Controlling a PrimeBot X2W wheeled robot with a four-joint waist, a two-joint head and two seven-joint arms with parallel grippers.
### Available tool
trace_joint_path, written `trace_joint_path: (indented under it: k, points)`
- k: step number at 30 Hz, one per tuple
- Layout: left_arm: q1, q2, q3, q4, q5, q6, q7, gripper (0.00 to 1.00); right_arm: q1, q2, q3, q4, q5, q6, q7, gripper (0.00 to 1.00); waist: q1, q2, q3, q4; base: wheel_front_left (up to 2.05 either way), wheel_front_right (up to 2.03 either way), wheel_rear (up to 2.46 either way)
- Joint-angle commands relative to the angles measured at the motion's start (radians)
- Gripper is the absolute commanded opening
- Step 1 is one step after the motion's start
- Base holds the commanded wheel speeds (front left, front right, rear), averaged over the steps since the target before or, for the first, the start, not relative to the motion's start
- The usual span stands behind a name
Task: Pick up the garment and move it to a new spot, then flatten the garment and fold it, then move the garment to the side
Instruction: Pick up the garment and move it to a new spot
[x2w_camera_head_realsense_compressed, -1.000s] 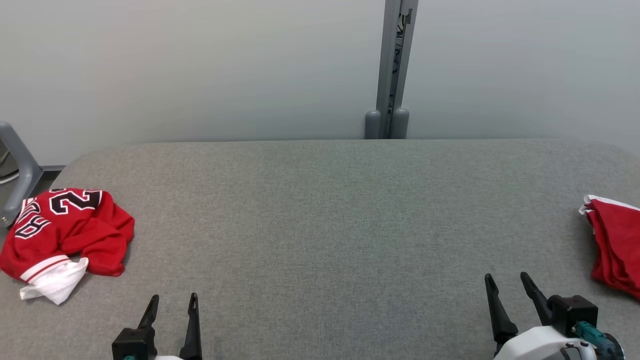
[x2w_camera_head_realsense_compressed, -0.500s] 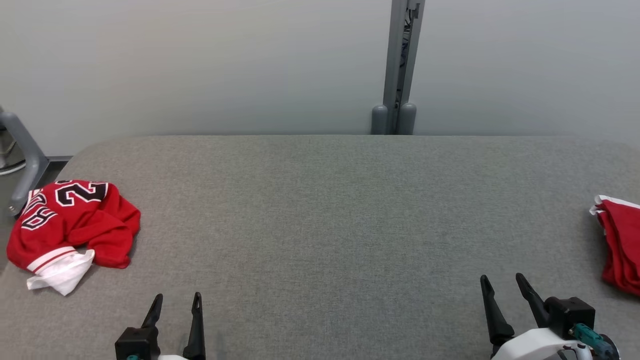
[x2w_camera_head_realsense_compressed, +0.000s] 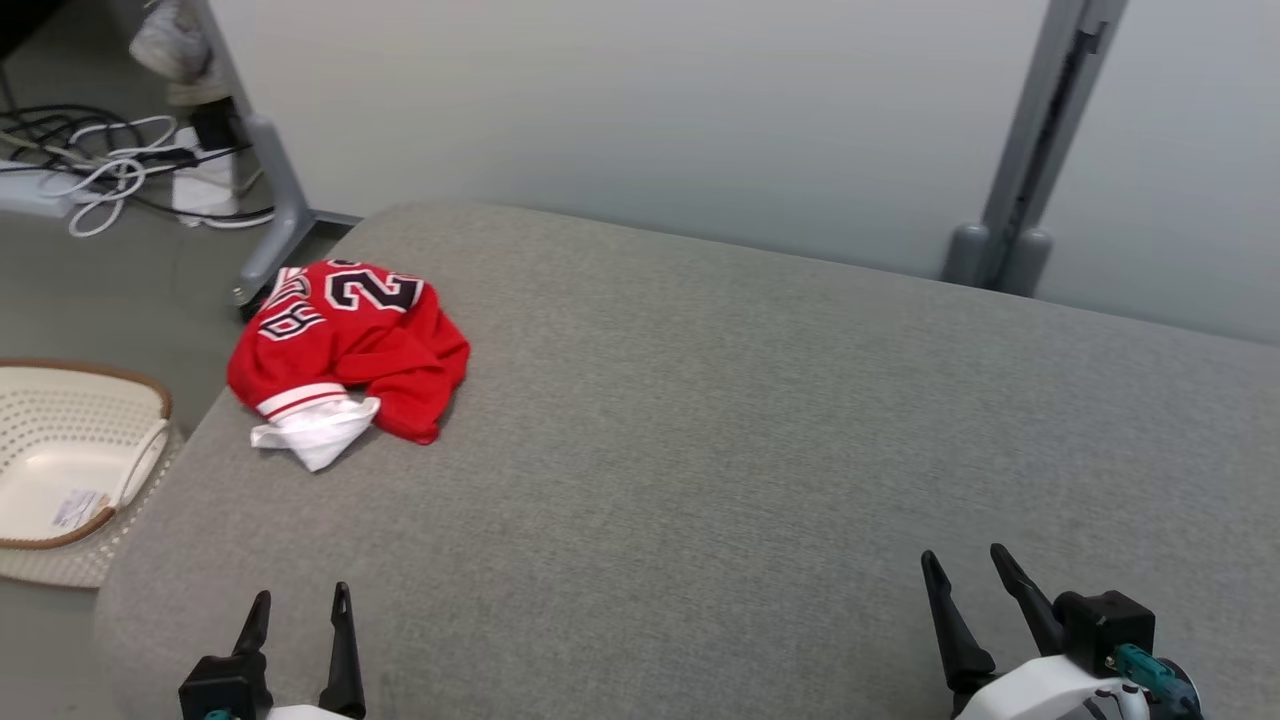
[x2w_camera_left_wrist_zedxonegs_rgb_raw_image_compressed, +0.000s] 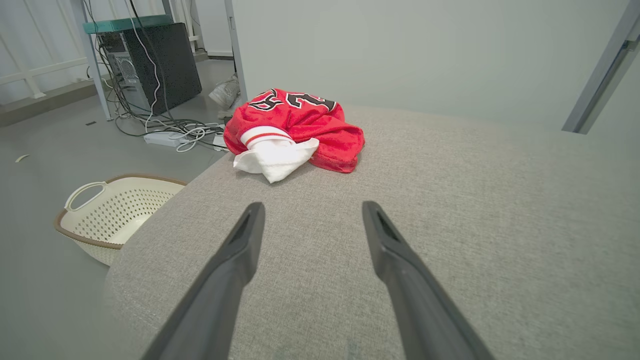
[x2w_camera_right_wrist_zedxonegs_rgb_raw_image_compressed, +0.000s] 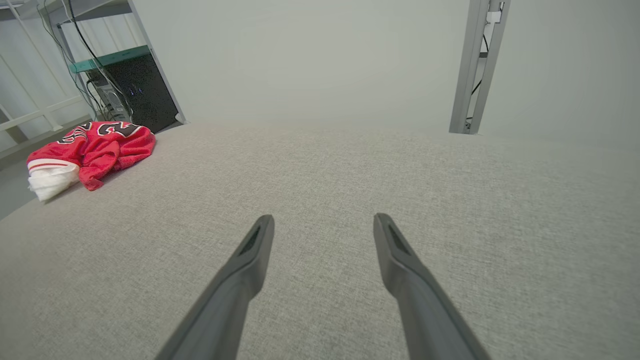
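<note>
Hovering open-handed over a grey table, facing a crumpled red jersey.

Looking down at a cream perforated basket standing on the floor just off the table's left edge, holding what looks like a small paper label on its bottom. Keeping the left gripper and right gripper with fingers spread wide apart, grasping nothing, hanging over the cloth near the front edge. Facing the jersey bunched in a heap near the table's far left corner, black-and-white lettering up, a white piece poking out toward the front, well apart from both grippers. Taking in a pale wall behind, a grey post against it, and cables, a dark computer tower and a shoe on the floor to the left.
</note>
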Motion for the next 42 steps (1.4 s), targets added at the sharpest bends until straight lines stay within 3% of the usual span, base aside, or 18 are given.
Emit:
trace_joint_path:
  k: [1,8,17,30,37,42]
  points:
    - [0.001,0.004,0.016,0.001,0.007,-0.002,0.000,1.00,-0.006,-0.006,0.007,-0.005,0.012,0.000,0.000,1.00,0.0000,0.0000,0.006,0.077,0.00,0.00,0.00]
    - [0.013,0.004,0.064,0.026,0.012,0.002,0.000,1.00,-0.023,-0.007,0.025,-0.004,0.020,0.000,0.000,1.00,0.0000,0.0000,0.008,0.173,0.00,0.00,0.00]
    - [0.010,0.004,0.072,0.030,-0.027,-0.013,0.000,1.00,-0.040,-0.007,0.030,-0.001,0.002,0.000,0.000,1.00,0.0000,0.0000,0.030,0.187,0.00,0.00,0.00]
    - [-0.232,0.004,0.104,0.158,-0.108,-0.062,0.000,1.00,-0.126,-0.007,0.031,-0.072,-0.144,0.000,0.000,1.00,0.0000,0.0000,0.215,0.037,0.00,0.00,0.00]
    - [-0.452,0.089,0.156,0.345,-0.099,-0.090,0.000,1.00,-0.181,-0.031,0.057,-0.143,-0.164,0.000,0.000,1.00,0.0000,0.0000,0.325,-0.070,0.00,0.00,0.00]
    - [-0.574,0.145,0.181,0.484,-0.103,-0.080,0.000,1.00,-0.198,-0.056,0.064,-0.181,-0.158,0.000,0.000,1.00,0.0000,0.0000,0.380,-0.129,0.00,0.00,0.00]
